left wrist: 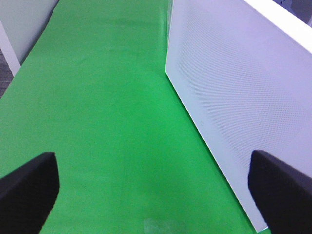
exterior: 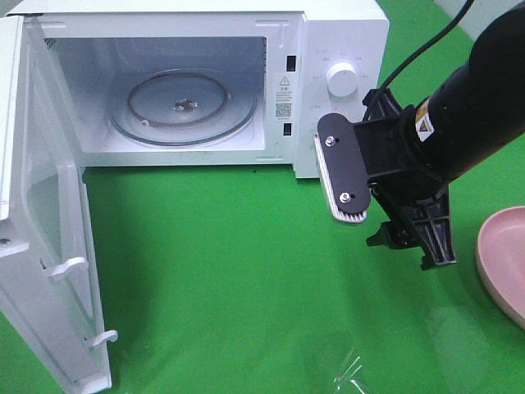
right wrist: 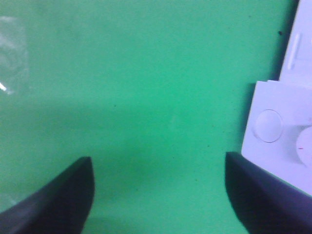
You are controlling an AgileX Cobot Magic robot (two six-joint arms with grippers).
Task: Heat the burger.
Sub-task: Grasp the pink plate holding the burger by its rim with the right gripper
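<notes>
Green cloth [exterior: 246, 271] lies beneath the right gripper [right wrist: 158, 195], jaws wide apart and holding nothing (the left gripper [left wrist: 153, 195] likewise), near the open microwave [exterior: 340, 41].

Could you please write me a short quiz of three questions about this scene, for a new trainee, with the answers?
1. True or false: the microwave door stands open.
2. What lies on the glass turntable? A a bowl; B a cup; C nothing.
3. Fill in: the jaws of the right gripper stand ____, with nothing between them.
Key: 1 true; 2 C; 3 open.
</notes>
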